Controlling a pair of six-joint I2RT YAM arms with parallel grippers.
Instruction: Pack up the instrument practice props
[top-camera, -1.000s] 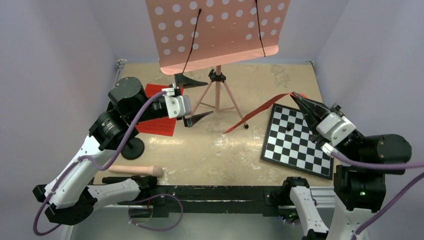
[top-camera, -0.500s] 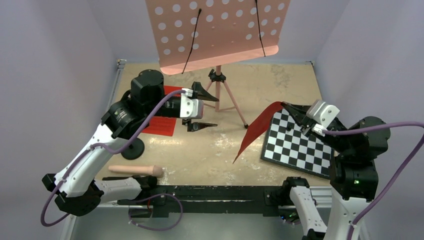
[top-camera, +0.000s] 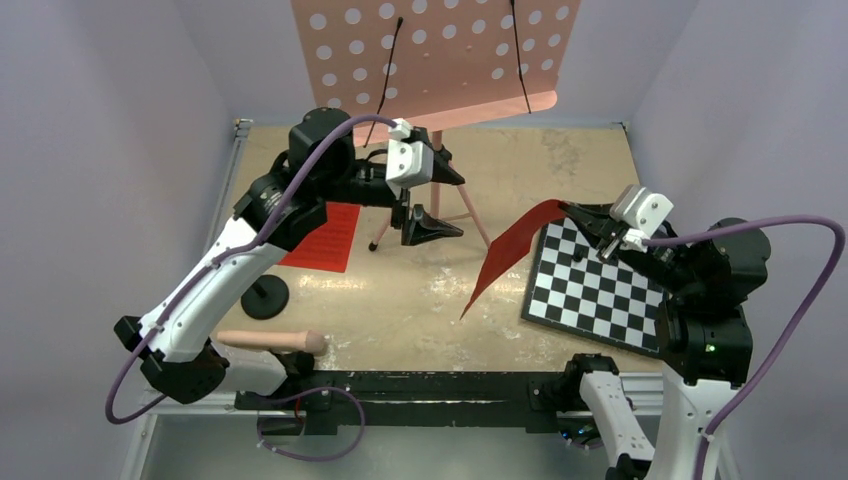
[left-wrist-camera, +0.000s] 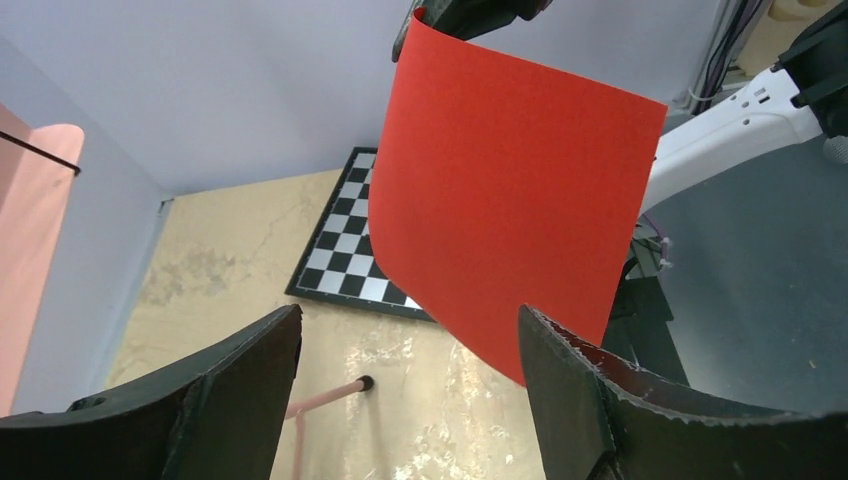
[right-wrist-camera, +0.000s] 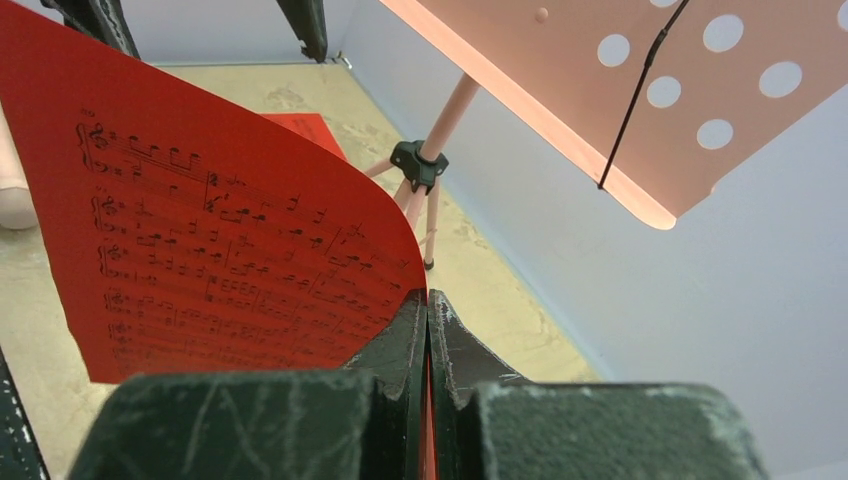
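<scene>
Your empty, wide-open left hand (top-camera: 452, 205) has swung sideways near the pink perforated metal music stand (top-camera: 440, 60), likely next to pack, while your right hand (top-camera: 576, 213) pinches a red paper music sheet (top-camera: 510, 248).

The music stand (top-camera: 430, 60) was salmon pink, its desk patterned with round holes and crossed by thin black wires. The curled page (top-camera: 510, 250) was red with black printed notation; the flat page (top-camera: 325, 240) was red too. The checkerboard (top-camera: 590, 285) was black and white, the rod (top-camera: 270, 341) pale pink, the round base (top-camera: 265, 297) black, the table (top-camera: 420, 300) mottled beige.
</scene>
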